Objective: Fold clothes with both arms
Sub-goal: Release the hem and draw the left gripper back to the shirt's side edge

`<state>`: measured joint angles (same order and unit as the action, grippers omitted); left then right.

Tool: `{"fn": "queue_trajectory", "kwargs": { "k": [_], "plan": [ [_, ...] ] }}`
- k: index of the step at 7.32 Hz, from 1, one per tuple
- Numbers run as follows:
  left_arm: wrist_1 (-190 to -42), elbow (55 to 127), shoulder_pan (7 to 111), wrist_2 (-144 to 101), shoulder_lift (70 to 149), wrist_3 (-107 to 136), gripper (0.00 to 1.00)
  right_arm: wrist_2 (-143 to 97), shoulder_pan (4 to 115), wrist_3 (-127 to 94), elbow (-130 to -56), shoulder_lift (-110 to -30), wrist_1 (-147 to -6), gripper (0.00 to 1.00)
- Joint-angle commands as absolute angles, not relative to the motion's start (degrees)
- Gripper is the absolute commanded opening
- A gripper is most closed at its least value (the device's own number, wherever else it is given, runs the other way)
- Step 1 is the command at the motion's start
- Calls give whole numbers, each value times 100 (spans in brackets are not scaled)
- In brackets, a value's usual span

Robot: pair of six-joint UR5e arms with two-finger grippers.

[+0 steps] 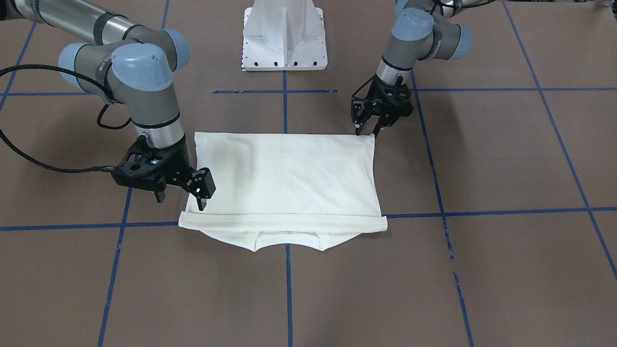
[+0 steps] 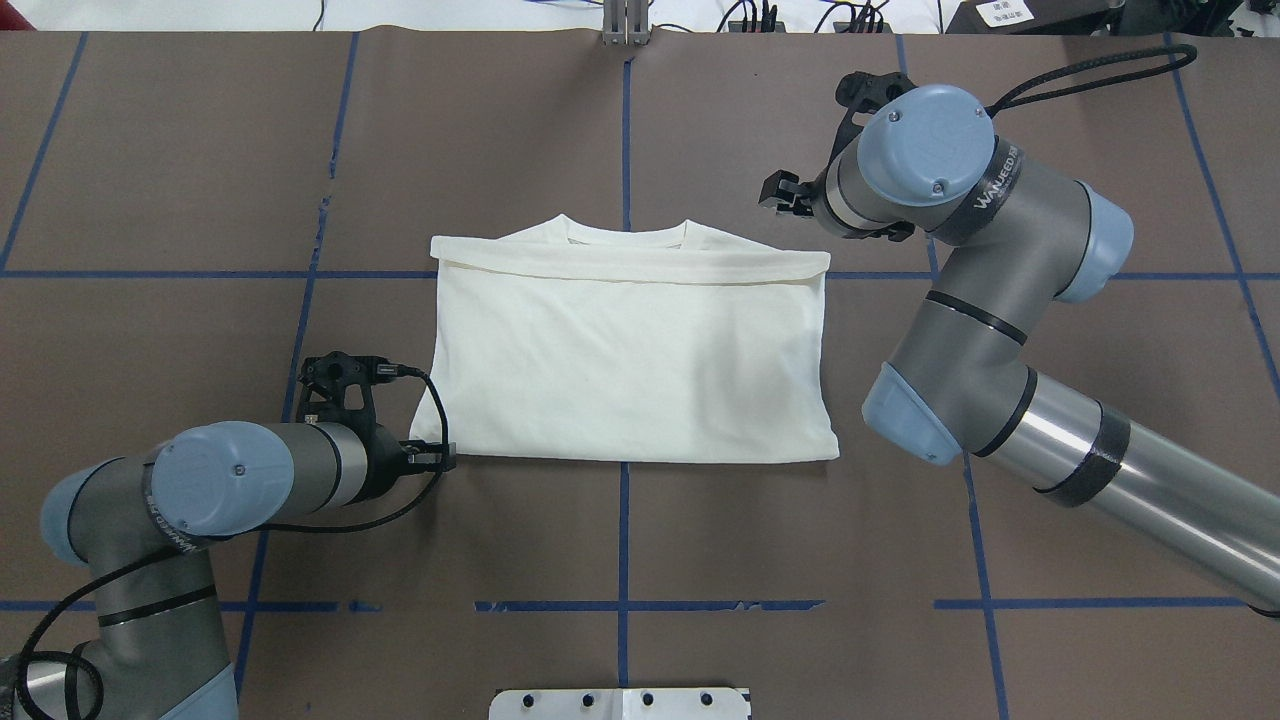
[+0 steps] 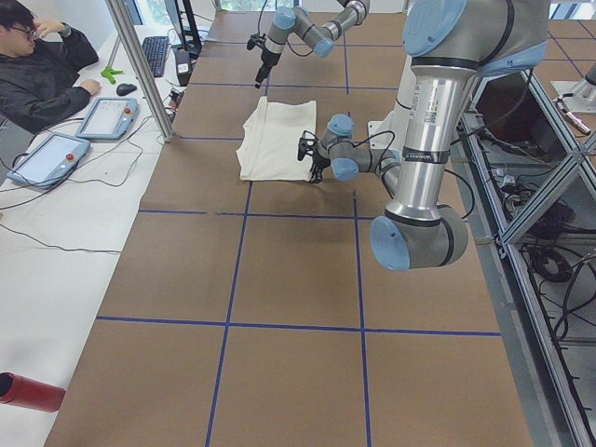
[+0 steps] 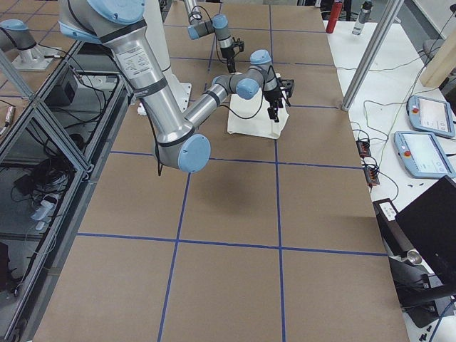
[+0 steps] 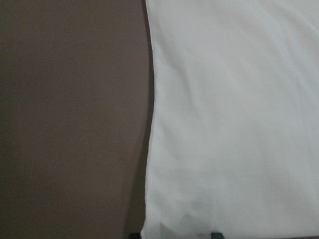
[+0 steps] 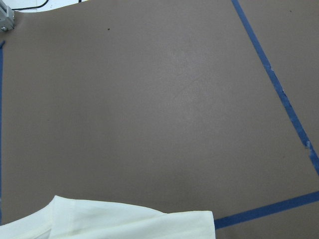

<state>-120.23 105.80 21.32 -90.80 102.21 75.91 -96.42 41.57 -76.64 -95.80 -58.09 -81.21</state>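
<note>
Jaws stand apart on both. The left gripper (image 1: 368, 129) straddles the near left corner of the shirt (image 1: 289, 173). The right gripper (image 1: 182, 195) sits at its right edge near the collar (image 1: 288, 235). Whether fingertips touch cloth is hard to make out. The left arm (image 1: 424, 38) and right arm (image 1: 140, 82) point their wrists downward. One folded shirt lies flat mid-table (image 1: 482, 164), plain cream side up.

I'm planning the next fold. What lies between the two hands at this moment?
The folded cream shirt, lying flat. The left hand and right hand sit by its diagonally opposite corners. The overhead and front-facing views both show this.
</note>
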Motion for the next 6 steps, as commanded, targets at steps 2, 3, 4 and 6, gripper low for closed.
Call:
{"fn": "queue_trajectory", "kwargs": {
  "k": [2,3,4,6],
  "plan": [
    [-12015,10573,2136,-9070,10213,7594,3,-9642,4157,-7664,-9580,-5810,-8121,100],
    [-12015,10573,2136,-9070,10213,7594,0,-9642,4157,-7664,-9580,-5810,-8121,100],
    [-12006,10591,2179,-9062,10222,7585,0,-9633,4157,-7664,-9580,-5810,-8121,100],
    [-12006,10670,2529,-9070,10161,6975,0,-9633,4157,-7647,-9580,-5810,-8121,100]
  ]
}}
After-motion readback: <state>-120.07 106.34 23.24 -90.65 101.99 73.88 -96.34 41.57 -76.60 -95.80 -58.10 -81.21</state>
